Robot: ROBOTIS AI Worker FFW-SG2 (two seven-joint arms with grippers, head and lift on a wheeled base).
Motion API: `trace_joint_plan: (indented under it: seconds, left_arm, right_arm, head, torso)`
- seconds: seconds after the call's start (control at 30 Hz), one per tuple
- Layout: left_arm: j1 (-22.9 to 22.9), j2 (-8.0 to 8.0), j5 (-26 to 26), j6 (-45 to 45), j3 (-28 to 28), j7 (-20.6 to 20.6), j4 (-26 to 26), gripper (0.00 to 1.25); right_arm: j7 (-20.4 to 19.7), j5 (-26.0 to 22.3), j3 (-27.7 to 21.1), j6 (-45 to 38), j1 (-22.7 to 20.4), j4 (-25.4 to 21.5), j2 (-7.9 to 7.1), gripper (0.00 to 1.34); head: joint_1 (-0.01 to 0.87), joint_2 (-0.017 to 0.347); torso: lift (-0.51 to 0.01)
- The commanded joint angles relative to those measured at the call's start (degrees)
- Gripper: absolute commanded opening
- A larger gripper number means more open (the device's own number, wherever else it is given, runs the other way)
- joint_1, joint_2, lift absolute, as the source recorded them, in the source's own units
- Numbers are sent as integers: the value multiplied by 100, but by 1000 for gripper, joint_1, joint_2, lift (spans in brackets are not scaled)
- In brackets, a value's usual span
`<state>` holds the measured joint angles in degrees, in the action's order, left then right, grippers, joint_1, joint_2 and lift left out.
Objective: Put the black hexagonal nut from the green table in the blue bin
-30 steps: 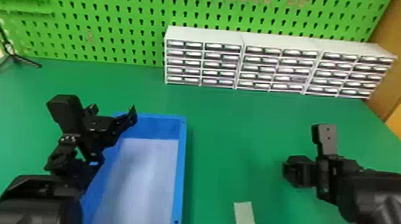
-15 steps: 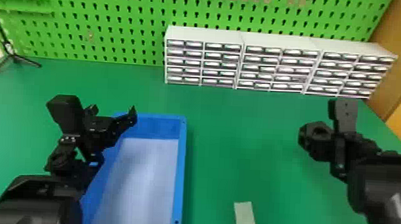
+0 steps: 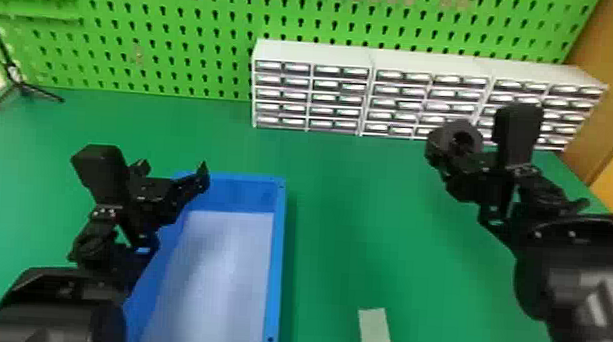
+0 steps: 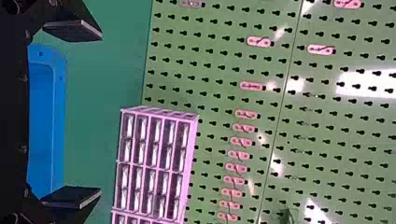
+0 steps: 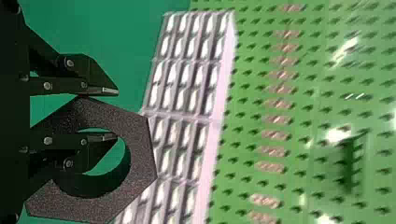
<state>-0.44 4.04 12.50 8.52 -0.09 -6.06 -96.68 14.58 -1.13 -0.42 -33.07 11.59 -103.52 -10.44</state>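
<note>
Your right gripper point(image 3: 464, 153) closed on the black hexagonal nut point(image 5: 144, 154) by its rim, right of the blue bin point(image 3: 276, 261), your left gripper point(image 3: 174, 168) wide open, empty, at the bin's far left corner

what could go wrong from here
The black hexagonal nut is held by one side of its ring, so it may twist or slip. The right gripper is well right of the blue bin, so a drop now would likely miss. The left gripper, by the bin's left side, might get in the way.
</note>
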Motion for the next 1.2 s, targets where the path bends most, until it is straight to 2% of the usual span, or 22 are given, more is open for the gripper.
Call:
trace_joint_plan:
  seconds: [0.0,0.33,0.6,0.83,1.17]
  left_arm:
    - [0,0,-46,0,0,0,0,1134]
    - [-9,-9,-107,0,44,53,0,1134]
    - [-9,-9,-142,0,97,97,0,1134]
    - [-18,-9,-160,-9,105,167,0,1134]
    - [-44,-9,-177,-9,123,228,0,1134]
  right_arm:
    - [1,-282,376,433,89,33,-125,328]
    - [-8,-889,1413,793,414,183,-432,328]
    - [-8,-1416,2336,943,757,402,-599,328]
    - [-8,-1829,3004,1057,1056,578,-713,328]
    - [-8,-2321,3786,1207,1390,780,-766,328]
  head:
    - [692,8]
    - [692,8]
    - [692,8]
    - [692,8]
    - [692,8]
  torso:
    - [-97]
    - [-97]
    - [-97]
    - [-97]
    - [-97]
